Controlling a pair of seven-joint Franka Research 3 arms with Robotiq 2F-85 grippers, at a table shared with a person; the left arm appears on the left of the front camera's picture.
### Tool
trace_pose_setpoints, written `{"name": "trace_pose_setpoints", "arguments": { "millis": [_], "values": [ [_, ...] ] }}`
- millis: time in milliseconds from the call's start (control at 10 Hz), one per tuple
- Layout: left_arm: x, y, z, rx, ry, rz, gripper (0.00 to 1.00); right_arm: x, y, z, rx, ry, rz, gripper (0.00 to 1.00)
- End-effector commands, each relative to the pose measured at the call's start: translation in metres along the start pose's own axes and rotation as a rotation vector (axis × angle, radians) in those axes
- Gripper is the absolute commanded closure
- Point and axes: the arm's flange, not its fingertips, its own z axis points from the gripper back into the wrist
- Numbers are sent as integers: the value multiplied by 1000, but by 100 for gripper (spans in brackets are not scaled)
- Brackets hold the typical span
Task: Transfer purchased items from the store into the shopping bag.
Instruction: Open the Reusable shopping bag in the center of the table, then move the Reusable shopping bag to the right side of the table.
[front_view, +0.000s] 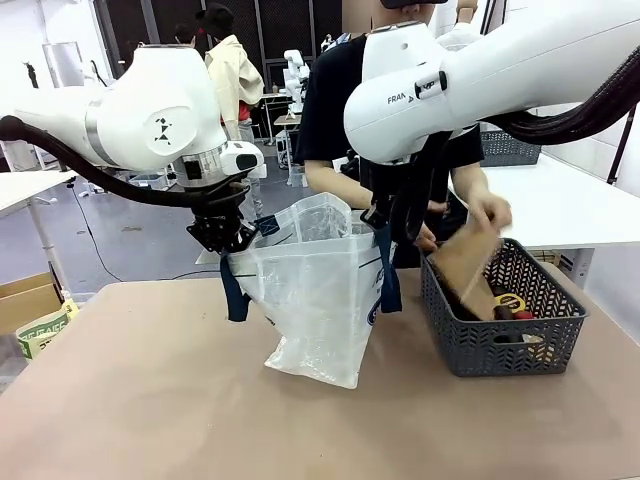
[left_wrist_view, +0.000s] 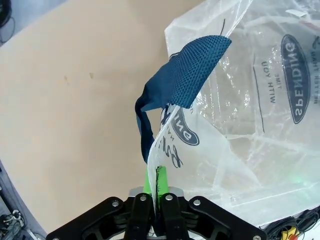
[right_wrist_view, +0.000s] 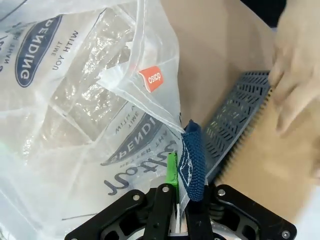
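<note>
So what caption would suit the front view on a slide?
Left tool and right tool hold the plastic bag open while a person's hand grips a brown box in the basket.

shopping bag (front_view: 315, 290) — translucent white, navy woven handles (left_wrist_view: 187, 70), navy lettering | basket (front_view: 480, 345) — dark grey mesh | box (front_view: 462, 262) brown

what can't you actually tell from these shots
Front view: what lies low in the mesh basket; its wall hides most.
Front view: the lower end of the brown cardboard box; the basket wall covers it.
All views: whether anything is in the shopping bag; crinkled plastic and glare blur it.
</note>
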Motion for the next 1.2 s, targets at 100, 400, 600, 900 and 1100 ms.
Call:
{"name": "trace_pose_setpoints", "arguments": {
  "millis": [100, 400, 600, 900, 1100],
  "values": [
    [-2, 3, -1, 0, 23, 7, 100, 0, -1, 0, 0, 0, -4, 100],
    [-2, 3, -1, 0, 23, 7, 100, 0, -1, 0, 0, 0, -4, 100],
    [-2, 3, -1, 0, 23, 7, 100, 0, -1, 0, 0, 0, -4, 100],
    [-2, 3, -1, 0, 23, 7, 100, 0, -1, 0, 0, 0, -4, 100],
    [-2, 3, -1, 0, 23, 7, 100, 0, -1, 0, 0, 0, -4, 100]
  ]
}}
